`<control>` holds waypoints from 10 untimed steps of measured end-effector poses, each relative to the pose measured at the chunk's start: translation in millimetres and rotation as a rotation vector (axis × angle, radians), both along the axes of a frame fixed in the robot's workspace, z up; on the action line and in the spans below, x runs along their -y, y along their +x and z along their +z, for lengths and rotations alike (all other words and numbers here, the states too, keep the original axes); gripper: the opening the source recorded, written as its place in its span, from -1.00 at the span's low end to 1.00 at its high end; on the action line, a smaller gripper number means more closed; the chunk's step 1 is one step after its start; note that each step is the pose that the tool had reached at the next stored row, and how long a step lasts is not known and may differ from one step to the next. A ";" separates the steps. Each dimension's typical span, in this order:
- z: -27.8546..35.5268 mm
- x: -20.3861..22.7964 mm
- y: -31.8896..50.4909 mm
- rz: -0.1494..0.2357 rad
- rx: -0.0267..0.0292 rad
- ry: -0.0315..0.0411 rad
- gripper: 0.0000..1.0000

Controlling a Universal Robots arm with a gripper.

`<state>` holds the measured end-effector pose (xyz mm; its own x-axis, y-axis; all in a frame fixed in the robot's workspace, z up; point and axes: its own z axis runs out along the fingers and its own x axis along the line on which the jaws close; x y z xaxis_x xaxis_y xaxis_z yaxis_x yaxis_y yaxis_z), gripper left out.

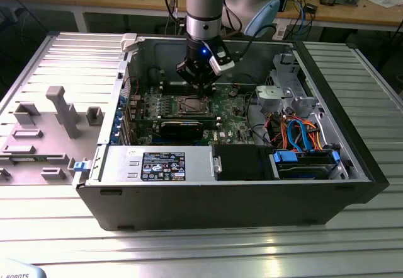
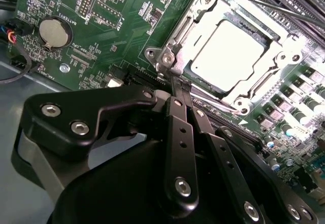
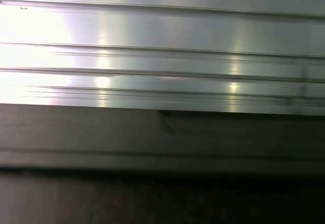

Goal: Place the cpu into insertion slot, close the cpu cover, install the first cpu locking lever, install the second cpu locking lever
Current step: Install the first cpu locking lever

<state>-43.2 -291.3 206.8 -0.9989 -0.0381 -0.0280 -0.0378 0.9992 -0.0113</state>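
The cpu lies flat in the insertion slot on the green motherboard. The silvery cpu cover is folded down around the chip, whose bright top shows through its window. A thin wire lever runs along the cover's far side, and another lies along the side nearest the fingers. My gripper is shut, its black fingertips together at the cover's corner with nothing visible between them. In the exterior view the gripper hangs just behind the socket.
The open computer case walls in the board. A black card lies in front of the socket, a power supply nearer still, and a drive cage with blue and orange cables at the exterior view's right. A coin battery sits nearby.
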 end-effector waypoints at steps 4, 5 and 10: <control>-0.9 0.0 0.0 0.000 -0.0002 -0.0029 -0.79; -1.4 0.0 0.0 0.000 -0.0003 -0.0038 -0.79; -2.7 0.0 0.0 0.000 -0.0003 -0.0039 -0.79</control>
<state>-43.2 -291.3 204.1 -0.9989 -0.0380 -0.0276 -0.0376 0.9992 -0.0152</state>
